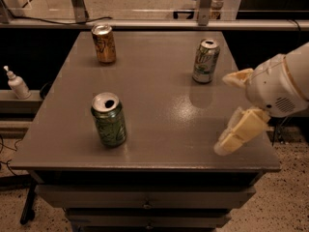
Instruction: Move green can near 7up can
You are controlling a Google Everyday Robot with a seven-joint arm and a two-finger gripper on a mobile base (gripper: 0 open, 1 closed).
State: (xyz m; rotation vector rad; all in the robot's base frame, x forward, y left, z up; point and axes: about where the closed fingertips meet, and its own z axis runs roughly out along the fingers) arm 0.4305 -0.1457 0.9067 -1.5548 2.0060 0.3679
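The green can (109, 119) stands upright on the grey table (159, 100), front left, with an all-green body and an open silver top. The 7up can (205, 61) stands upright at the back right, white with green lettering. My gripper (224, 113) is at the right edge of the table, in front of and to the right of the 7up can and far to the right of the green can. It is open and empty, with one pale finger (236, 76) up and the other (239, 133) low over the table's front right part.
A gold-brown can (104, 43) stands at the back left of the table. A white pump bottle (17, 83) sits on a ledge to the left. Metal posts and a rail run behind the table. Drawers are below the table's front edge.
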